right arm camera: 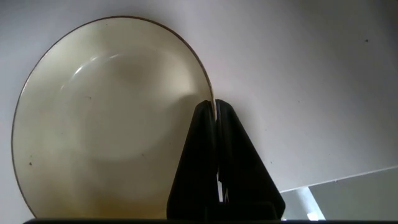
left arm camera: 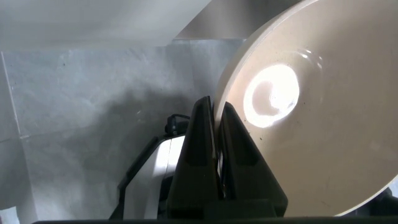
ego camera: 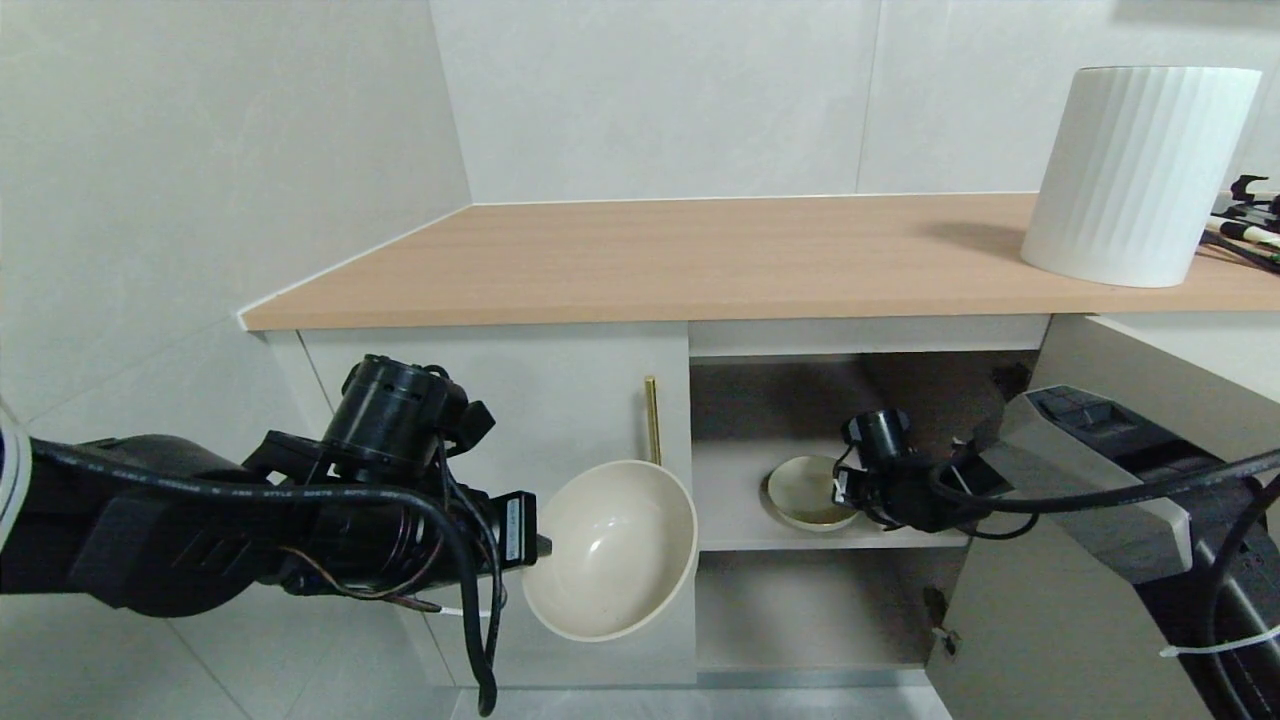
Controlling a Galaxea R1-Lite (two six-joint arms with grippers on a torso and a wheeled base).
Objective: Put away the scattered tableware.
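Observation:
A cream bowl (ego camera: 612,548) hangs tilted in front of the closed left cabinet door, held by its rim in my left gripper (ego camera: 537,546), which is shut on it. From the left wrist, the bowl (left arm camera: 311,118) has its edge pinched between the black fingers (left arm camera: 202,134). Inside the open cabinet, a pale yellowish plate (ego camera: 805,491) lies on the middle shelf (ego camera: 730,505). My right gripper (ego camera: 842,489) is shut on that plate's rim. In the right wrist view the plate (right arm camera: 106,118) rests on the white shelf with its edge between the fingers (right arm camera: 202,143).
A wooden countertop (ego camera: 700,255) runs above the cabinet, carrying a tall white ribbed container (ego camera: 1140,170) at the right with dark utensils (ego camera: 1250,220) behind it. A brass handle (ego camera: 652,420) is on the closed left door. The right door (ego camera: 1100,480) stands open. A lower compartment (ego camera: 810,610) is below the shelf.

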